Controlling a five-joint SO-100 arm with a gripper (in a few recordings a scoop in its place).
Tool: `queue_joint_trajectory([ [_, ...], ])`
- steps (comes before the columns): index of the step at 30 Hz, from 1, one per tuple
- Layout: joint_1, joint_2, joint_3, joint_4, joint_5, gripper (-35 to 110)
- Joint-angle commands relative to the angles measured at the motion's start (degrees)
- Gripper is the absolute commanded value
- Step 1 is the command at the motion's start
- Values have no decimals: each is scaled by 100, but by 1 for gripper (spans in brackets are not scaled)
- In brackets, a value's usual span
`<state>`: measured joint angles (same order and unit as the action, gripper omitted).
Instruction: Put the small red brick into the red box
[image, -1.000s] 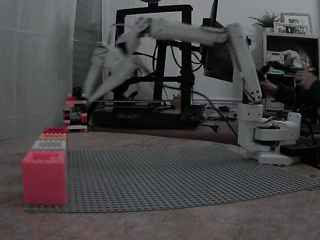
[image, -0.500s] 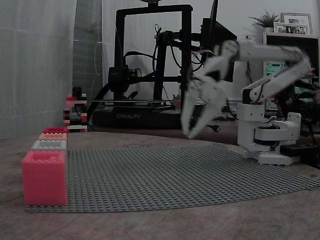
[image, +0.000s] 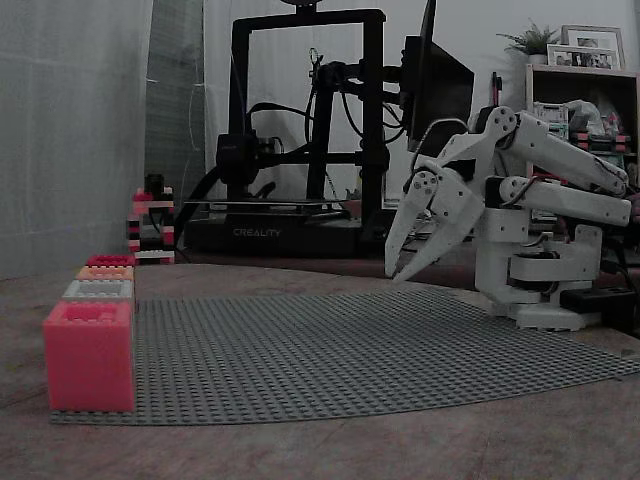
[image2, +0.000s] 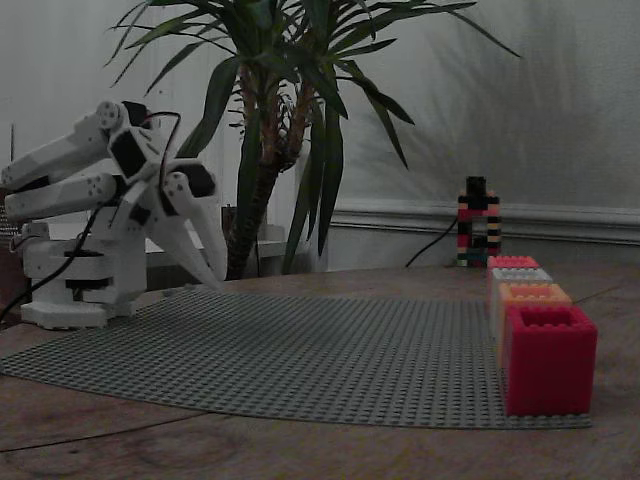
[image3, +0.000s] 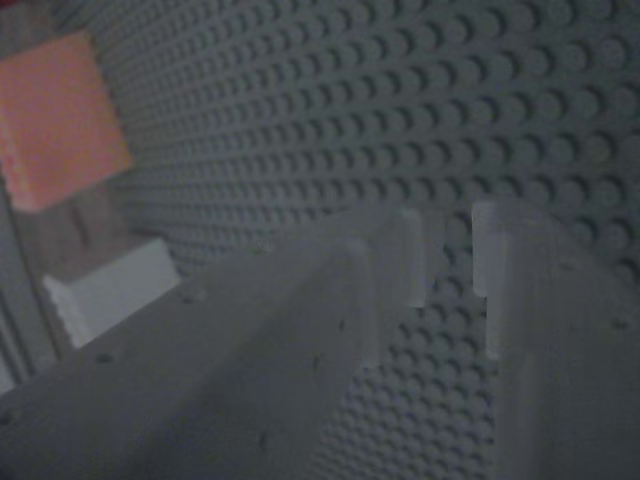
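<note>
A row of boxes stands on the left edge of the grey baseplate (image: 350, 350) in a fixed view; the pink box (image: 88, 355) is at the near end; the red box (image: 110, 261) is at the far end of that edge; the white gripper (image: 393, 277) hangs over the right back part of the baseplate, tips pointing down; in the wrist view its fingers (image3: 390, 270) are a little apart, with only baseplate bumps between them.

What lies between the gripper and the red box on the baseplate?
Only bare studded grey baseplate lies between the gripper and the red box, as seen in both fixed views; no brick sits on that stretch.
</note>
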<state>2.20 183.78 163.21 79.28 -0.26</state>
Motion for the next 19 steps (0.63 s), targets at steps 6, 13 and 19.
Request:
queue_joint_trajectory([
  [6, -35, 79, 70, 123, 97, 0],
  [13, -35, 79, 70, 123, 105, 0],
  [19, -35, 79, 70, 123, 114, 0],
])
